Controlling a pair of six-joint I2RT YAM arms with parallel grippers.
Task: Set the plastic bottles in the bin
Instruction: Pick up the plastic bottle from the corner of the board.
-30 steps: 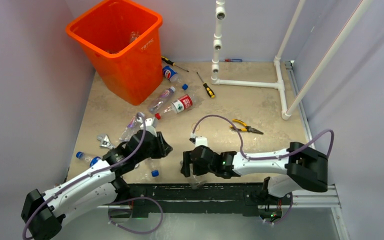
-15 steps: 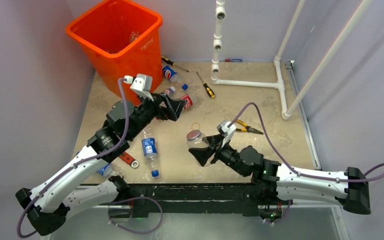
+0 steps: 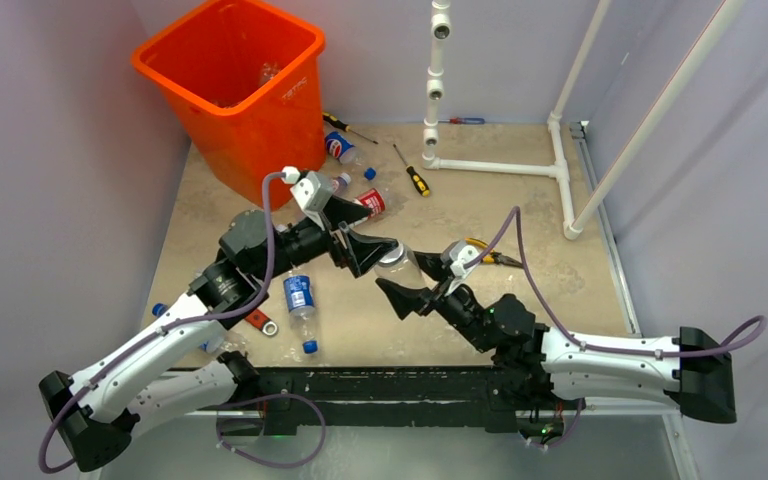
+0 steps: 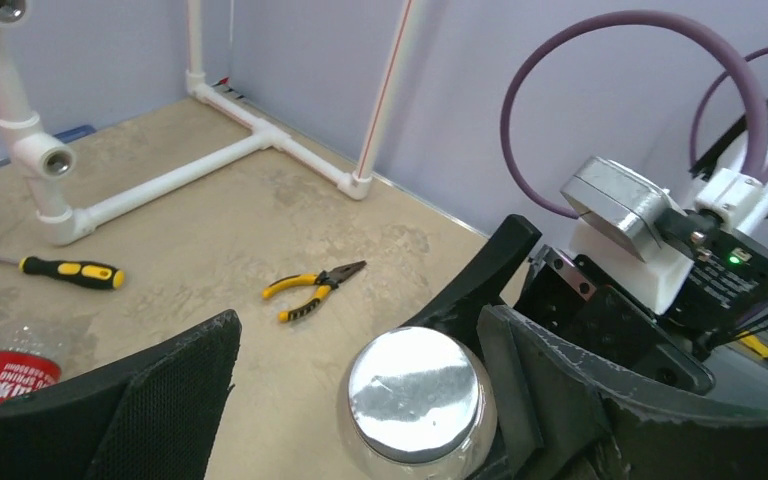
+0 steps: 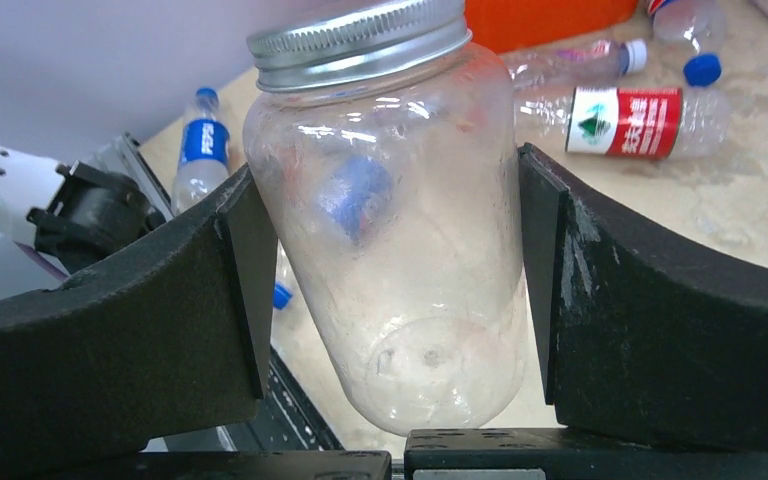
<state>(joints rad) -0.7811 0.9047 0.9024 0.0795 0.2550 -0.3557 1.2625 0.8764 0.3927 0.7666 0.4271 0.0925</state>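
Clear plastic jar with a silver screw lid point(image 5: 390, 250): we found it clamped in the right gripper point(image 5: 385, 180), long axis pointing lid-first into the wide-spread jaws of the left gripper point(image 4: 360, 340).

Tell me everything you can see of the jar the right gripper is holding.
The jar is clear, plastic by its look, with rounded shoulders and a silver screw lid, closed. It looks empty. The right gripper clamps its belly, both black fingers pressed on its sides, holding it off the table. The left gripper stands open, fingers either side of the lid end; contact there is unclear.
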